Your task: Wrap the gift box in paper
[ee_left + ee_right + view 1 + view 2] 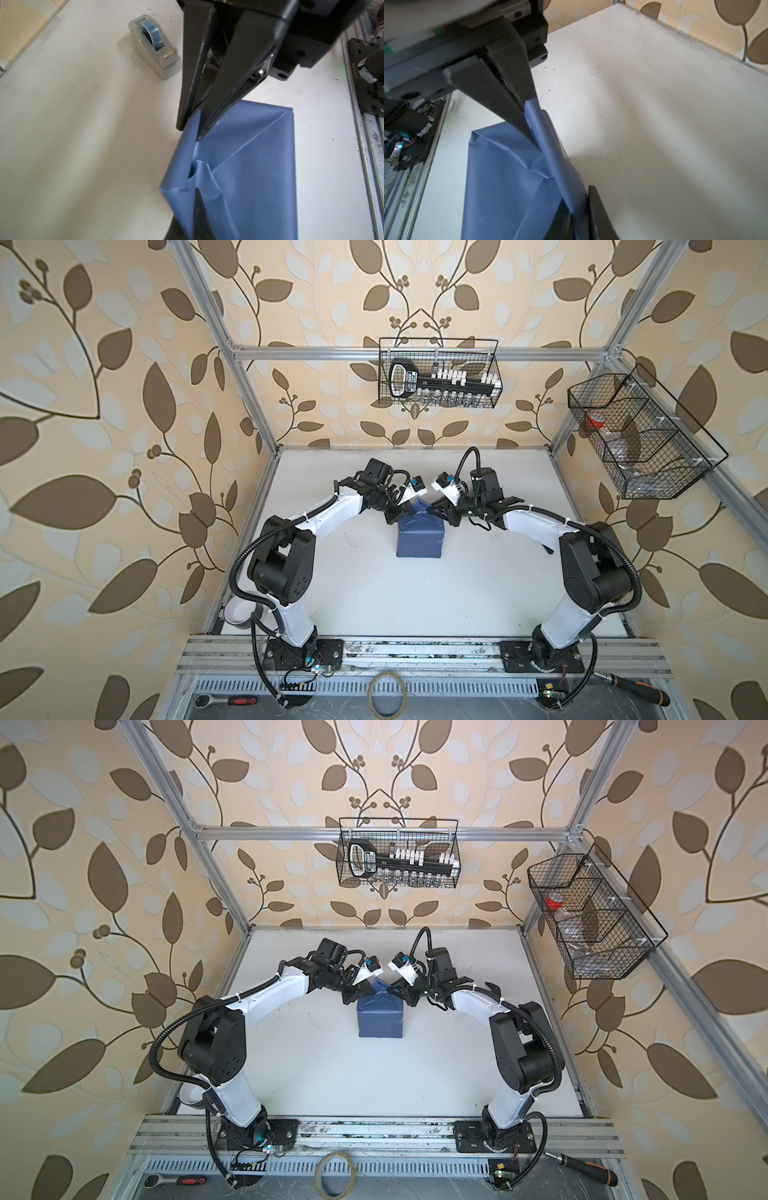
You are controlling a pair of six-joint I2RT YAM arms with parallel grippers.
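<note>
The paper (419, 539) (380, 1019), slate-blue side out, is folded round a squarish shape at the table's middle; the gift box is hidden under it. At its far end the paper rises to a peak. My left gripper (409, 508) (368, 990) is shut on the left flap of that peak, which runs into its jaws in the left wrist view (197, 220). My right gripper (430, 510) (388, 990) is shut on the right flap, a narrow strip of paper (556, 166) leading between its jaws (581, 216). Each wrist view also shows the opposite gripper pinching the paper.
A clear tape dispenser (154, 46) stands on the white table (374, 593) to the right of the paper. Two wire baskets (440, 373) (640, 435) hang on the frame. A tape ring (388, 693), a ratchet (232, 700) and a screwdriver (640, 691) lie by the front rail.
</note>
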